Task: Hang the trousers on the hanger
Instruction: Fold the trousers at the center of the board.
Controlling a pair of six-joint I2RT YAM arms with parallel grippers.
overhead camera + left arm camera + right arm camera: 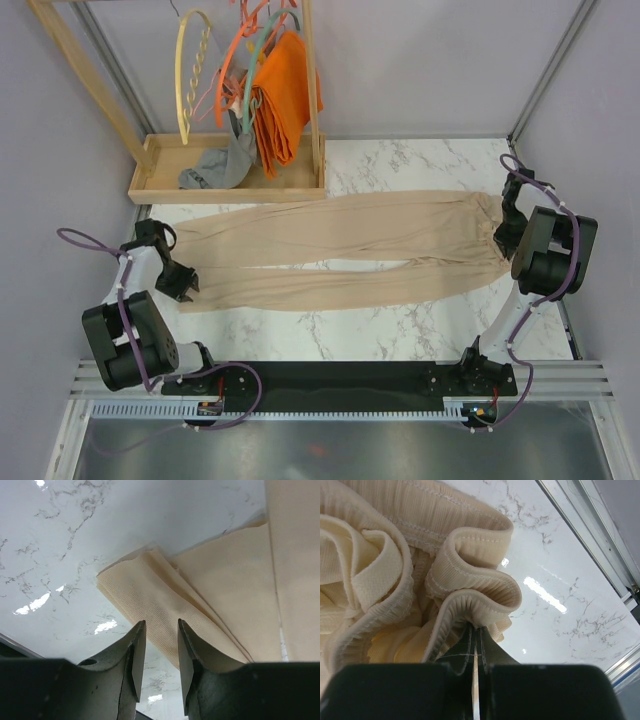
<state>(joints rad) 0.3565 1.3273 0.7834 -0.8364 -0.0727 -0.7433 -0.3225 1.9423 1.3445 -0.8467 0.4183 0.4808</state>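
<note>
The beige trousers (340, 245) lie flat across the marble table, legs pointing left and waist at the right. My left gripper (186, 288) hovers at the end of the near leg. In the left wrist view it (160, 625) is open, and the folded cuff (145, 597) lies just beyond and below its fingertips, not pinched. My right gripper (503, 238) is at the waist. In the right wrist view it (475, 629) is shut on the bunched elastic waistband (470, 587). The pale yellow hanger (192, 75) with its twisted bar hangs on the rack at the back left.
A wooden rack with a tray base (160, 188) stands at the back left. It holds orange hangers (240, 45), a teal hanger (258, 55), an orange cloth (283, 100) and a grey garment (215, 165). Metal frame posts and grey walls line both sides.
</note>
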